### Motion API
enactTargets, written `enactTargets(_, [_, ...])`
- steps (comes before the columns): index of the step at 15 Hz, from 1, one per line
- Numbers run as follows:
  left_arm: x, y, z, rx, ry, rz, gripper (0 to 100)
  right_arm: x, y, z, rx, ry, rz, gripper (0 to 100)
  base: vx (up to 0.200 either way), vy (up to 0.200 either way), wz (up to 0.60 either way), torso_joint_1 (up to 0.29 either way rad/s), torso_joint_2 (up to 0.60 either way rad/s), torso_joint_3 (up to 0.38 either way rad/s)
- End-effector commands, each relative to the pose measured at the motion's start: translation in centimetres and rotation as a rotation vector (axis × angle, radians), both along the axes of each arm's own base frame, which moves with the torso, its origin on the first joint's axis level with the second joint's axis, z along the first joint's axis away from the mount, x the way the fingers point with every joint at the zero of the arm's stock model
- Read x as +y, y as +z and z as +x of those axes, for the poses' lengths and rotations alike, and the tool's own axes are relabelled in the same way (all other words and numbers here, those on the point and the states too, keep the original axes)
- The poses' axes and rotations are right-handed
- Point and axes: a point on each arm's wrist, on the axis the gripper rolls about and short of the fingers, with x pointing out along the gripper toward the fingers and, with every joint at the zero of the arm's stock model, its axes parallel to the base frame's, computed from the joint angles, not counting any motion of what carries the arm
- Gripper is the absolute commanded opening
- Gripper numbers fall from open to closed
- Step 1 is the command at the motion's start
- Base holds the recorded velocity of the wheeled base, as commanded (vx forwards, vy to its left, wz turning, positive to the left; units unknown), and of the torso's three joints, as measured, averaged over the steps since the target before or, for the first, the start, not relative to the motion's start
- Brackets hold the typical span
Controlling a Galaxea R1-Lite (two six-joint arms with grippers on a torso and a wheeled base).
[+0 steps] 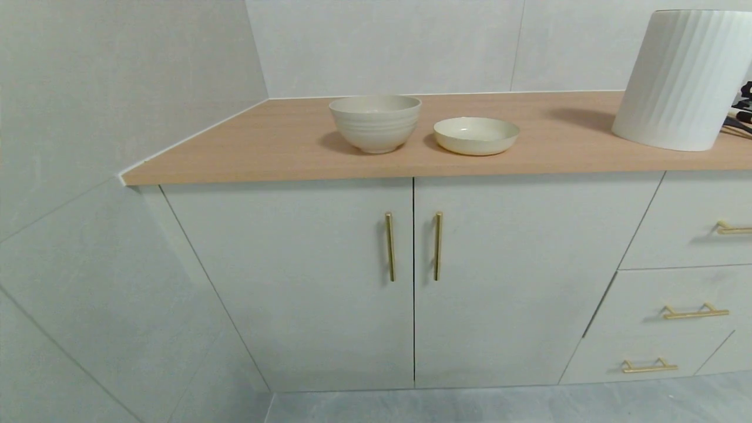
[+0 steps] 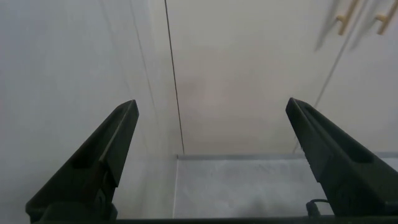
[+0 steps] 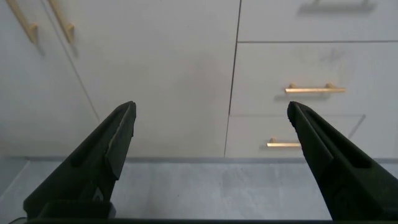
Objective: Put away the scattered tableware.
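One ribbed bowl [image 1: 375, 123], one smooth shallow dish [image 1: 476, 135]

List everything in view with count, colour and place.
bowl: 1, beige, on countertop, left of dish
dish: 1, cream, on countertop, apart from bowl
ribbed container: 1, white, countertop's right end
countertop: 1, light wood, above cabinet doors
cabinet doors: 2, pale grey, shut, below countertop
drawers: 3, pale grey, right of doors
handles: 5, gold, on doors and drawers
left gripper: 1, black, open, facing cabinet doors
right gripper: 1, black, open, facing drawers
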Motion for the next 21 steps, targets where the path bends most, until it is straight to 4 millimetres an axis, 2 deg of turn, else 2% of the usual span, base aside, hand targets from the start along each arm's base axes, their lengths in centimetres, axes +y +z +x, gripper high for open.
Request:
enactTargets(1, [0.0,0.0,0.0,0.000,0.001,0.000,100,0.0,0.0,0.0,0.001,0.001,0.000,100,0.000,0.000,0.00,0.000,0.00,0.000])
enactTargets(11, [0.0,0.0,0.0,0.000,0.001,0.000,100,0.0,0.4,-0.1,-0.019,0.014,-0.022,100,0.000,0.000,0.00,0.000,0.00,0.000])
enactTargets(13, [0.0,0.0,0.0,0.000,0.001,0.000,100,0.2,6.2,-1.8,-0.184,0.139,0.121,100,0.000,0.000,0.00,0.000,0.00,0.000])
enactTargets(14, [0.0,0.0,0.0,0.000,0.001,0.000,100,0.2,6.2,-1.8,-0.184,0.139,0.121,100,0.000,0.000,0.00,0.000,0.00,0.000])
enactTargets(15, [0.0,0.0,0.0,0.000,0.001,0.000,100,0.6,7.2,-1.0,-0.048,0.357,0.150,100,0.000,0.000,0.00,0.000,0.00,0.000])
enactTargets(16, [0.0,0.0,0.0,0.000,0.001,0.000,100,0.7,7.2,-0.4,0.015,0.419,0.156,100,0.000,0.000,0.00,0.000,0.00,0.000])
enactTargets(20, [0.0,0.0,0.0,0.000,0.001,0.000,100,1.1,8.9,3.9,0.226,0.517,0.090,100,0.000,0.000,0.00,0.000,0.00,0.000])
enactTargets(21, [0.0,0.0,0.0,0.000,0.001,0.000,100,1.4,9.8,5.6,0.295,0.541,0.097,100,0.000,0.000,0.00,0.000,0.00,0.000])
